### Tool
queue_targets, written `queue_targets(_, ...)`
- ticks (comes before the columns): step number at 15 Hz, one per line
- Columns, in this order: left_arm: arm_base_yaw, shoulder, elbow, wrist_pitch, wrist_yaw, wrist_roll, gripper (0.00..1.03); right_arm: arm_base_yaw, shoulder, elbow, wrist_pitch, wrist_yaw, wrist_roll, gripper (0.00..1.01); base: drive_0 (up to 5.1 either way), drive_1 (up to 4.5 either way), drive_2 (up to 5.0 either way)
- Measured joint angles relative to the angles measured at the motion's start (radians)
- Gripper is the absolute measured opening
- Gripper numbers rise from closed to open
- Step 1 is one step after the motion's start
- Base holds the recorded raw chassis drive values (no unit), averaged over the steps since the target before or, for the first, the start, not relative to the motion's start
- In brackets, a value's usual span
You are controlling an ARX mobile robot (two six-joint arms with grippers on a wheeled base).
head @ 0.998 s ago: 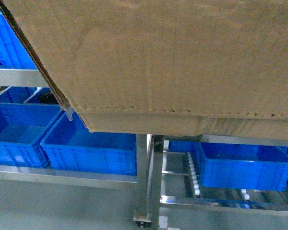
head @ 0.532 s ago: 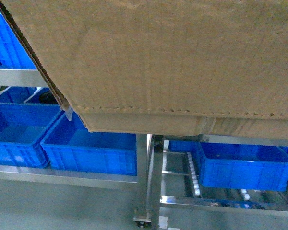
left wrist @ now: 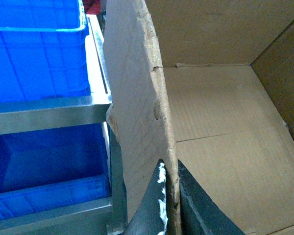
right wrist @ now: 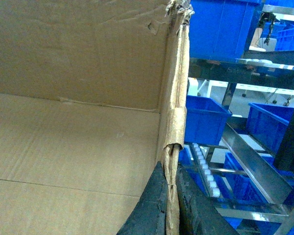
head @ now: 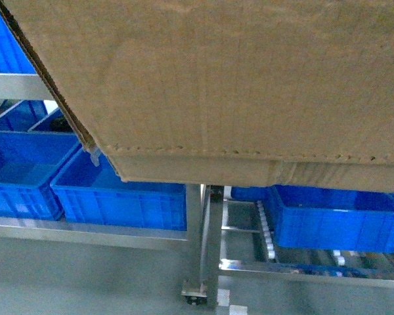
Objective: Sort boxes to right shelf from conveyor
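The large brown cardboard box point(head: 236, 79) hangs in the air and fills the upper head view, hiding both grippers there. In the left wrist view my left gripper point(left wrist: 170, 200) is shut on the ragged top edge of the box's left wall point(left wrist: 137, 98), one black finger on each side. My right gripper point(right wrist: 172, 205) is shut on the torn right wall point(right wrist: 175, 122) in the same way. The box's inside point(right wrist: 73, 137) looks empty. The right shelf point(head: 302, 269) of shiny steel, with a white roller rail point(head: 266, 233), lies below and beyond the box. The conveyor is out of view.
Blue crates stand on the steel racks: two at the lower left point(head: 118, 197), one at the lower right point(head: 335, 220), others beside the box point(left wrist: 34, 49) point(right wrist: 206, 120). A steel upright on a foot point(head: 207, 249) stands between the racks. Grey floor lies below.
In the head view the racks and crates have slid up and slightly outward, as if nearer. The box stays in the same place in the view.
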Motion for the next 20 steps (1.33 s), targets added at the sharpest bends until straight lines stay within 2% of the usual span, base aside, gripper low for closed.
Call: queue_targets(20, 0.004, -0.001, 0.0, 0.002, 0.001, 0.0, 0.02, 0.0, 0.0, 0.001, 0.0, 0.0, 0.0, 0.02, 0.0, 0.0, 0.0)
